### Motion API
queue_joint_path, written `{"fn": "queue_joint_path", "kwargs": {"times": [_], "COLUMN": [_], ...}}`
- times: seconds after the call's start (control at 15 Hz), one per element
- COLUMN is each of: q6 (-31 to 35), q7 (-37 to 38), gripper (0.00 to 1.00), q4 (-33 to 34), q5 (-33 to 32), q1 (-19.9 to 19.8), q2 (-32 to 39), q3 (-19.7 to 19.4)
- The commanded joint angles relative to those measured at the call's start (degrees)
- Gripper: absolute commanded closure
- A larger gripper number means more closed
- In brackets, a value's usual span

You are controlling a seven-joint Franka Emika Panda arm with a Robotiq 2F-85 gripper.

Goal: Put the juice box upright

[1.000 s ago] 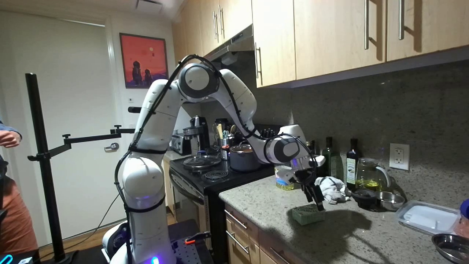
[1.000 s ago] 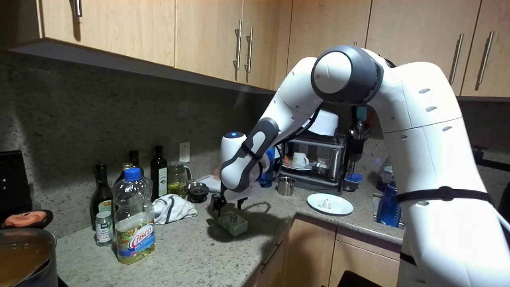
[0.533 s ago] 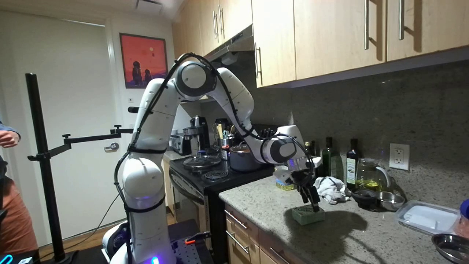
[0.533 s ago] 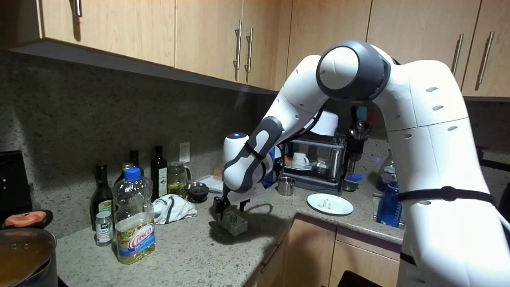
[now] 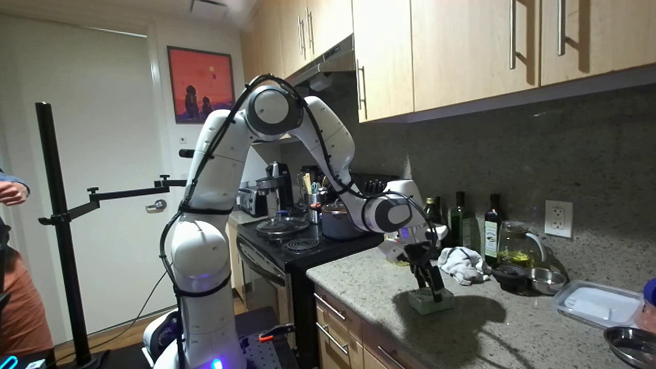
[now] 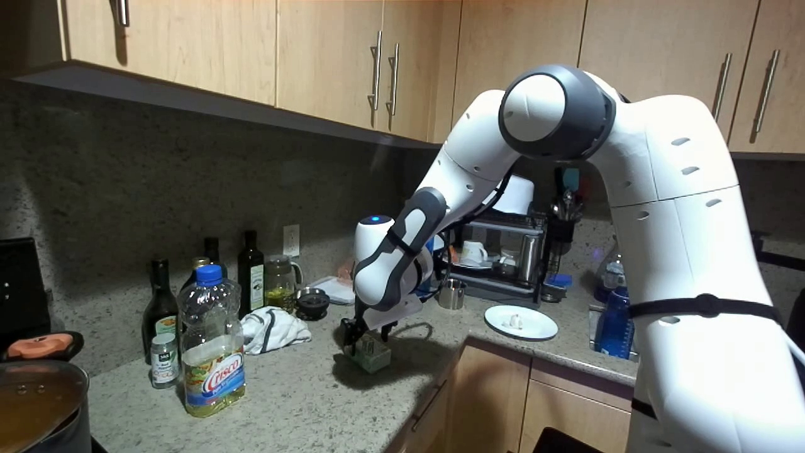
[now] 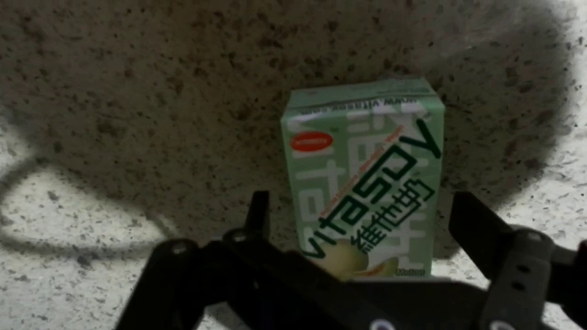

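Observation:
The juice box is a green Vitasoy melon carton (image 7: 367,174) lying flat on its broad side on the speckled counter. It also shows in both exterior views (image 5: 424,306) (image 6: 375,360). My gripper (image 7: 362,199) points down over it with its jaws wide apart. In the wrist view the black fingers stand on either side of the box's near half, with a gap on each side. The gripper hides the box's near end there. In both exterior views the gripper (image 5: 429,291) (image 6: 367,343) is low at the box, one finger down along its side.
A striped cloth (image 6: 273,329) and a Crisco oil bottle (image 6: 214,352) stand left of the box in an exterior view. Dark bottles (image 5: 492,225), a glass jug (image 5: 515,243) and a metal bowl (image 5: 546,281) line the wall. The counter's front edge (image 6: 434,390) is near the box.
My gripper has lowered and shifted slightly over the box, so its fingers now reach down beside it. The box has not moved. The jaws remain open.

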Motion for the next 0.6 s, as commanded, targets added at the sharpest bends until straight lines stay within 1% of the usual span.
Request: {"fn": "queue_joint_path", "kwargs": {"times": [0.0, 0.07, 0.13, 0.2, 0.27, 0.33, 0.4, 0.47, 0.53], "q6": [0.97, 0.88, 1.08, 1.13, 1.06, 1.12, 1.14, 1.06, 1.2], "q7": [-3.1, -3.17, -3.26, -3.31, -3.35, -3.72, -3.72, -3.41, -3.02], "gripper": [0.11, 0.28, 0.31, 0.38, 0.47, 0.55, 0.59, 0.6, 0.64], "q4": [-1.21, -1.29, -1.38, -1.47, -1.5, -1.45, -1.42, -1.41, -1.38], "q5": [1.95, 2.28, 2.55, 2.89, 3.04, 3.29, 3.47, 3.23, 2.9], "q1": [-1.49, -1.67, -1.83, -1.96, -2.01, -2.15, -2.18, -2.06, -1.9], "q2": [-0.55, -0.49, -0.35, -0.27, -0.24, -0.26, -0.3, -0.39, -0.36], "q3": [1.71, 1.93, 2.16, 2.31, 2.28, 2.24, 2.17, 1.9, 1.61]}}
